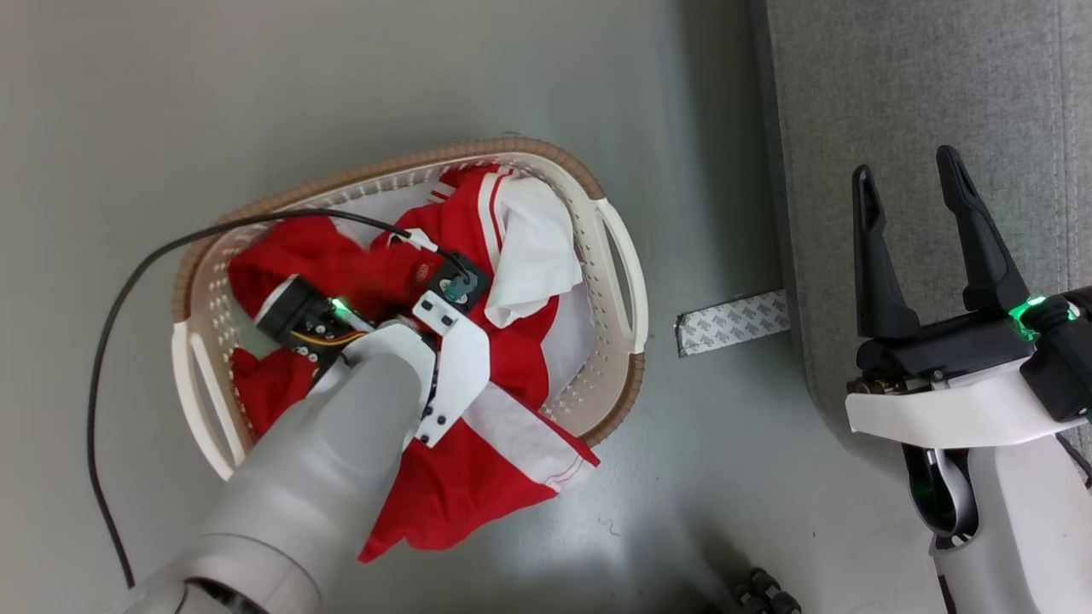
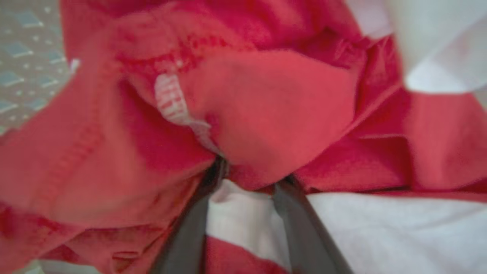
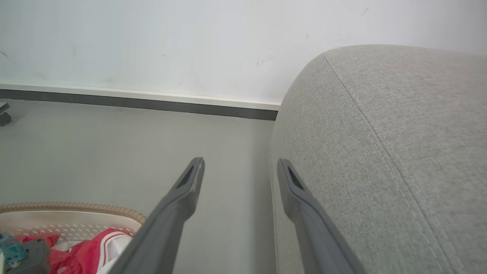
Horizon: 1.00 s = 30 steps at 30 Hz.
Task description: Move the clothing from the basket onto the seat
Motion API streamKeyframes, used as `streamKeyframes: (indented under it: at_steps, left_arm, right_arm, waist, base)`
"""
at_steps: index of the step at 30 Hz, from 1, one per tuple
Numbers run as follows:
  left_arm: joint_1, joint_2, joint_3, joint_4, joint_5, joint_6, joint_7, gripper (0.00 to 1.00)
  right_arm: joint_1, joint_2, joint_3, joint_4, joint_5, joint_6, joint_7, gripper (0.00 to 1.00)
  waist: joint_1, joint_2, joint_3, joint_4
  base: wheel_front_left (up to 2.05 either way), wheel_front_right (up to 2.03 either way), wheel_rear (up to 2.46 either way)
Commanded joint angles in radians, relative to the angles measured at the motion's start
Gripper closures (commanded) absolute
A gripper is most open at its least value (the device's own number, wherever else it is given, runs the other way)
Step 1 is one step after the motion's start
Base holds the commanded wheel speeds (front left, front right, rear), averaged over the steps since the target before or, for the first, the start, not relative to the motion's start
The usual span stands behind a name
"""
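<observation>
In the head view, our left forearm [image 1: 341,443] reaches down into the basket [image 1: 616,256], its wrist over the heap of clothing [image 1: 478,477]. One red-and-white garment spills over the rim nearest us, so its long axis runs back toward our body. The right gripper [image 1: 906,166] stands wide open and empty over the edge of the seat [image 1: 921,85], well apart from the basket.

In the left wrist view, the left gripper [image 2: 255,173] has its tips buried in the pile. A red fold bulges between the two fingers [image 2: 190,228], which stand partly apart, with white cloth showing lower in the gap. We cannot tell whether the fold is truly pinched.

In the right wrist view, the open fingers flank bare floor, the seat just beside the right-hand one and the basket low to their left.

The left arm is plainly nearer the clothing. We judge that the carry goes rightward from that gripper, past the basket's handle to the seat.
</observation>
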Motion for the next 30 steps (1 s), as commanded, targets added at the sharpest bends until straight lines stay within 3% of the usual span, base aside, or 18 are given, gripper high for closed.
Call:
streamKeyframes:
  at_steps: [1,10,17,30]
  left_arm:
    - [-0.001,0.006,-0.005,-0.001,-0.012,-0.006,-0.01,1.0]
    - [0.073,0.005,-0.003,-0.087,-0.118,-0.026,-0.054,1.0]
    - [0.186,0.005,-0.014,-0.211,-0.263,-0.039,-0.114,1.0]
    - [0.352,0.005,-0.044,-0.39,-0.442,-0.008,-0.214,1.0]
  right_arm:
    - [-0.017,0.002,-0.006,-0.004,0.007,-0.002,0.0,0.0]
    - [0.004,-0.005,-0.022,0.029,-0.01,-0.002,0.0,0.0]
    - [0.075,-0.023,-0.06,0.057,-0.026,-0.002,0.0,0.0]
    - [0.252,-0.031,-0.094,0.106,-0.067,-0.002,0.0,0.0]
  waist:
    - [-0.0001,0.0,0.007,-0.002]
    - [-0.0001,0.0,-0.074,0.04]
    - [-0.0001,0.0,-0.252,0.113]
    - [-0.0001,0.0,-0.565,0.212]
  base:
    - [0.0,0.0,0.0]
    - [0.0,0.0,0.0]
    - [0.0,0.0,0.0]
    - [0.0,0.0,0.0]
